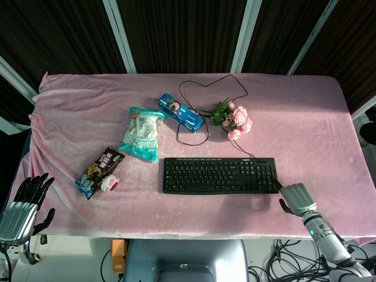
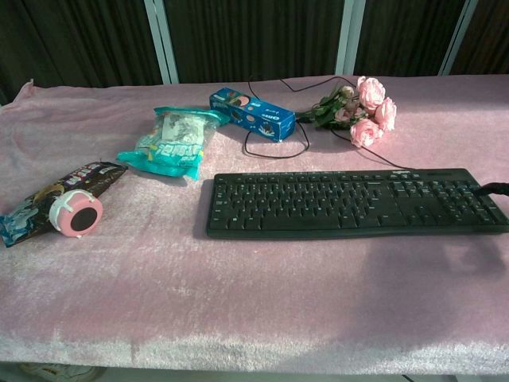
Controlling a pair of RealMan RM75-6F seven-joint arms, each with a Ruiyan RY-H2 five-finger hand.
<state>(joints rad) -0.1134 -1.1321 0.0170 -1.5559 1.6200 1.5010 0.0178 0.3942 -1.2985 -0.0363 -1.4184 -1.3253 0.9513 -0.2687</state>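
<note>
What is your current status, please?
Left hand open, off table edge. Right hand touching keyboard at its right end. Nothing in the way.

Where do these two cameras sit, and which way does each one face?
Head view: high up, looking steeply down on the pink table; the left hand hangs off its near left corner, the right hand touches the keyboard.
Chest view: lower, facing across the table; only a dark fingertip shows at the keyboard's right end.
Both share the keyboard, roses, blue biscuit box and snack bags.
</note>
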